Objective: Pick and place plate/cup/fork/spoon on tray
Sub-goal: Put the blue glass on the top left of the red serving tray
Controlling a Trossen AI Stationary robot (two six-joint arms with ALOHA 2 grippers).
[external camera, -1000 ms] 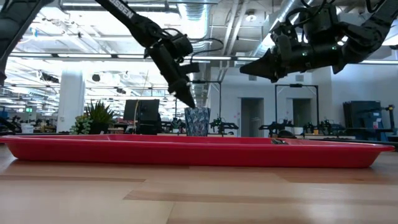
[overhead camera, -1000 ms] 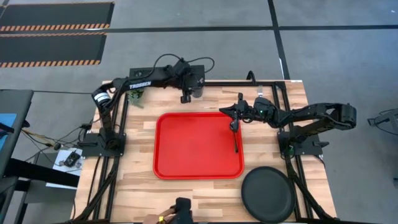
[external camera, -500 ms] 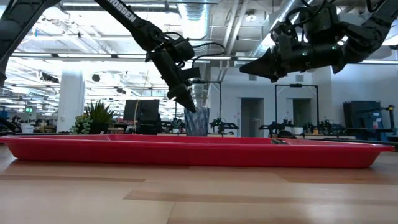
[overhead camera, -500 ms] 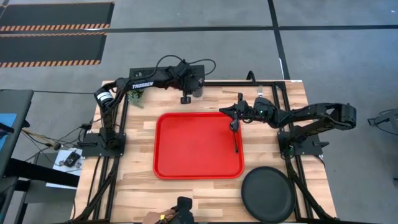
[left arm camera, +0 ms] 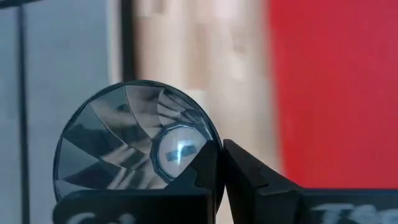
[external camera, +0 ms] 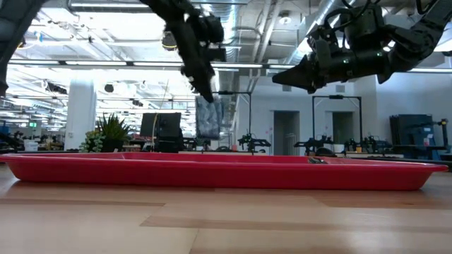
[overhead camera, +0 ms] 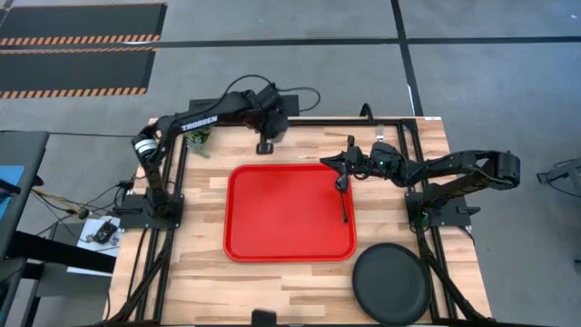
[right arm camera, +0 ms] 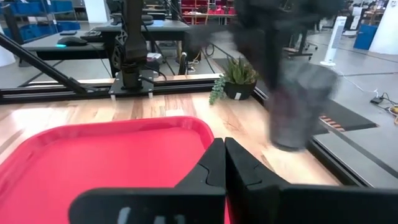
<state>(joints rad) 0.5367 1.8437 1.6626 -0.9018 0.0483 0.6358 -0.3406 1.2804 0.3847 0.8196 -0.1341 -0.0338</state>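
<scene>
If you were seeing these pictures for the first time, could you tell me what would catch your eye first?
Most striking is the bright red tray at the table's middle, empty but for the spoon along its right edge. Next, the left pincer holds the cup by its rim, in the air beyond the tray's far edge. The black plate waits off the tray's near right corner.
</scene>
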